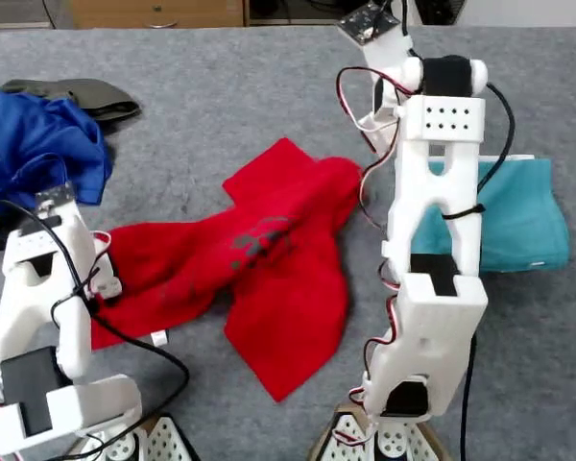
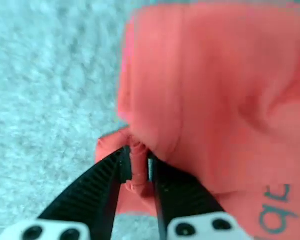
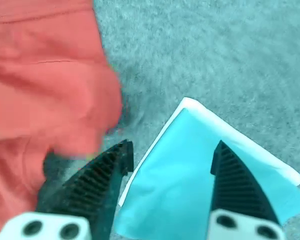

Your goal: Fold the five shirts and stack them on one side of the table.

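On the grey felt-like counter [image 1: 221,86], at about ten o'clock, we see a crumpled royal-blue fabric shirt [image 1: 34,144]. A dark olive cloth garment [image 1: 91,96] lies just beside it toward eleven o'clock. At eight o'clock stands the white left arm [image 1: 38,288]. Its black-fingered left claw [image 2: 138,161] is closed tight on a small pinched fold at the edge of the bright red fabric shirt [image 1: 278,259]. We find that red shirt spread loosely and rumpled across the middle of the counter, with a dark print on its front. One end of it runs toward eight o'clock. The white right arm [image 1: 437,240] extends from five o'clock toward one. Its right claw [image 3: 172,155] is spread wide with nothing between the fingers, above the edge of a folded teal fabric shirt [image 1: 523,216], which lies flat at three o'clock.
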Motion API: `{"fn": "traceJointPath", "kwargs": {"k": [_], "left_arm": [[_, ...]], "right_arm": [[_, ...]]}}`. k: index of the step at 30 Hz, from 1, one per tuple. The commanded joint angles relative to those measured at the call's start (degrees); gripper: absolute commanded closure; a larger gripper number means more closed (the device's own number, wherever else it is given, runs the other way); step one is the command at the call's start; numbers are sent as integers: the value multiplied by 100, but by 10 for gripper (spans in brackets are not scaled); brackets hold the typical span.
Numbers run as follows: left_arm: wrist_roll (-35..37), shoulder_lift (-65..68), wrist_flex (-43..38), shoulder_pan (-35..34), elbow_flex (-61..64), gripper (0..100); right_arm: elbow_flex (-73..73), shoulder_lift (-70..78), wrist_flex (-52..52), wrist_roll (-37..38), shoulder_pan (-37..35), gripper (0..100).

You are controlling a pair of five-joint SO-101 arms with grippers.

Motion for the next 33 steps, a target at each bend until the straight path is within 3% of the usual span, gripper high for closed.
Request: {"fn": "traceJointPath", "kwargs": {"k": [1, 4, 8, 14, 18, 21, 26, 28, 33], "left_arm": [[-440, 48, 325, -123, 378, 982], [-1011, 40, 343, -141, 774, 982], [-1811, -444, 536, -914, 791, 982], [-3956, -2053, 2075, -2013, 343, 982], [-4791, -3020, 3138, -2119, -44, 982], [-4774, -3512, 3516, -1635, -62, 982], [-3780, -4048, 3640, -905, -396, 982], [-3947, -4277, 3754, -791, -642, 982], [-3086, -4374, 3727, -747, -1090, 912]], "right_arm": [[-268, -382, 158, 185, -119, 738], [-286, -382, 176, 167, -119, 738], [-259, -321, 53, 158, -180, 738], [-303, 541, -1099, -308, -470, 738], [-585, 1437, -1389, -571, -1147, 738], [-1200, 2097, -1345, -870, -1736, 738], [-2431, 2967, -897, -1152, -2448, 738], [-2756, 3284, -800, -1134, -2607, 738], [-3029, 3829, -642, -1125, -2721, 738]]}}
